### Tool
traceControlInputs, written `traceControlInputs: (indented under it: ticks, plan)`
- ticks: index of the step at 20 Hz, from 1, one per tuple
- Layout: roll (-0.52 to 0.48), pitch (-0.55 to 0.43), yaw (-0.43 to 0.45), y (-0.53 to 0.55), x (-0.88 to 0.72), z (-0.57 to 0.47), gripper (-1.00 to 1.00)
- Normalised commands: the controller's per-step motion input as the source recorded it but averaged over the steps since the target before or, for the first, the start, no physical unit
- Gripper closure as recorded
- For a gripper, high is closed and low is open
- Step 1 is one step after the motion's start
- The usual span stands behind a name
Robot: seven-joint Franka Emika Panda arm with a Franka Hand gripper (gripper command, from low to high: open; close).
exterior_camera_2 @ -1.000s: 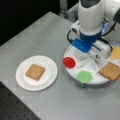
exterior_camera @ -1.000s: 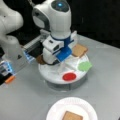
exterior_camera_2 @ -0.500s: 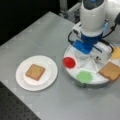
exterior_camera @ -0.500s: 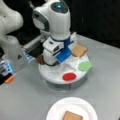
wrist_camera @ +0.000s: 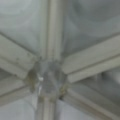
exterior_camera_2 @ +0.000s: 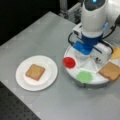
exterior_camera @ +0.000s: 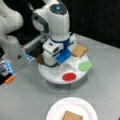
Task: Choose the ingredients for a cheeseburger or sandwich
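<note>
Grey metal surface (exterior_camera_2: 37,37) has lots of free room around the white paper plate (exterior_camera_2: 51,75), which carries one tan bread square (exterior_camera_2: 35,72). White divided tray (exterior_camera_2: 72,75) sits beside it, holding one red disc (exterior_camera_2: 69,62), one green lettuce (exterior_camera_2: 84,76), a second bread square (exterior_camera_2: 110,71), one yellow cheese (exterior_camera_2: 116,53) and, in a front view, a brown patty (exterior_camera: 40,59). Arm stands upright, end effector (exterior_camera: 53,60) low over the tray's hub (wrist_camera: 48,80); can't tell if it's open or closed.

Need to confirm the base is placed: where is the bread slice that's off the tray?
In both front views the bread slice lies flat on the white plate, apart from the divided tray.
</note>
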Motion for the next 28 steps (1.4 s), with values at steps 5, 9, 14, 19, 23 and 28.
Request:
traceControlInputs:
  ticks: [5, 9, 14, 19, 23, 28]
  plan:
    - [-0.013, -0.13, -0.022, 0.06, -0.1, -0.11, -1.0]
    - [-0.014, -0.13, -0.032, 0.07, -0.1, -0.11, -1.0]
    - [-0.013, -0.135, -0.034, 0.09, -0.09, -0.14, -1.0]
    - [-0.02, -0.153, -0.033, 0.1, -0.1, -0.17, -1.0]
    - [-0.031, -0.162, -0.032, 0.1, -0.12, -0.17, -1.0]
    - [-0.056, -0.164, -0.021, 0.08, -0.13, -0.16, -1.0]
